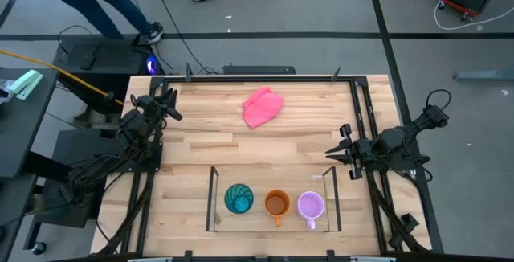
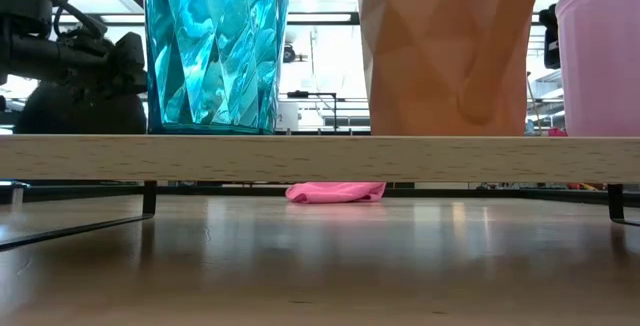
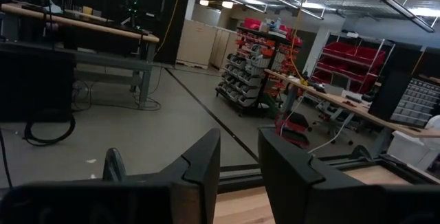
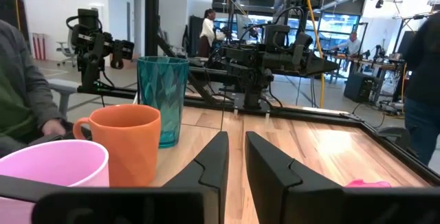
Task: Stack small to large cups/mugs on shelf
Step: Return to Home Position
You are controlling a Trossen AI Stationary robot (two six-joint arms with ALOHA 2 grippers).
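Three cups stand in a row on the shelf's wooden plank near the table's near edge. From left to right they are the teal tumbler, the orange mug and the lilac mug. The low view shows their bases on the plank: tumbler, orange mug, lilac mug. My left gripper waits open at the table's far left edge. My right gripper hovers part open just right of the shelf, pointing left, with the cups beside it.
A pink cloth lies crumpled on the far middle of the table, also seen under the shelf plank as the pink cloth. Bare wood lies between it and the shelf. People stand and sit beyond the table.
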